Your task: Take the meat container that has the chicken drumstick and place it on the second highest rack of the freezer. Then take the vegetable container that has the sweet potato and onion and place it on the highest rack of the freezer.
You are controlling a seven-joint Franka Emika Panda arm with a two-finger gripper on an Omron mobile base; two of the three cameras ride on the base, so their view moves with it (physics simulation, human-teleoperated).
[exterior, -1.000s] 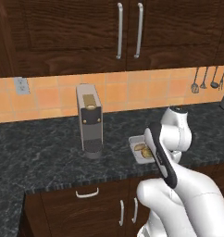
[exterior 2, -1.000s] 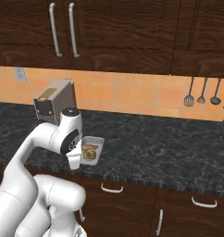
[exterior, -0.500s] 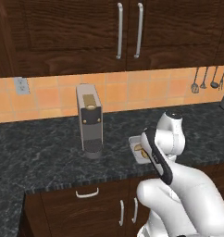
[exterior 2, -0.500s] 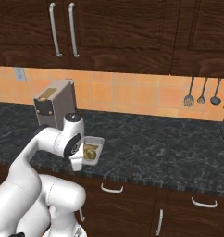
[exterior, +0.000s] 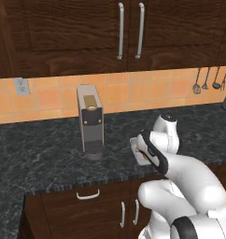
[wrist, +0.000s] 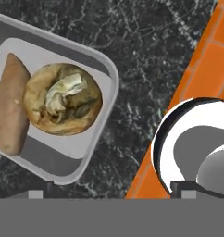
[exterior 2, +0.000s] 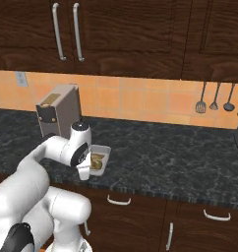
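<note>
1. Right now hovering above the vegetable container (wrist: 93,141), a grey tray on the dark counter (wrist: 146,55), holding the sweet potato (wrist: 9,109) and the onion (wrist: 63,98).
2. Gripper (wrist: 107,194): finger tips (wrist: 36,194) barely showing at the bottom of the hand view, set as wide apart as possible, nothing between them (empty).
3. Key relation: in the hand view, tray sits up and to the left of the midpoint between the tips, so not centred under the hand; nearest tray corner close to the left tip, far side running out of frame.
4. Sweet potato on the tray's outer side, long axis roughly parallel to the tray's left wall; onion touching it, toward the tray's right wall.
5. From the base views: tray (exterior 2: 102,156) near the counter's front edge, to the right of the coffee machine (exterior: 90,122), well apart from it; hand partly covering the tray (exterior: 137,150) in the left base view.
6. Judgement: next move probably a shift toward the tray's rim, then descent, with tips straddling one wall (thin rim, easy to miss).
7. Tray with the chicken drumstick not identifiable here; same for the freezer.
</note>
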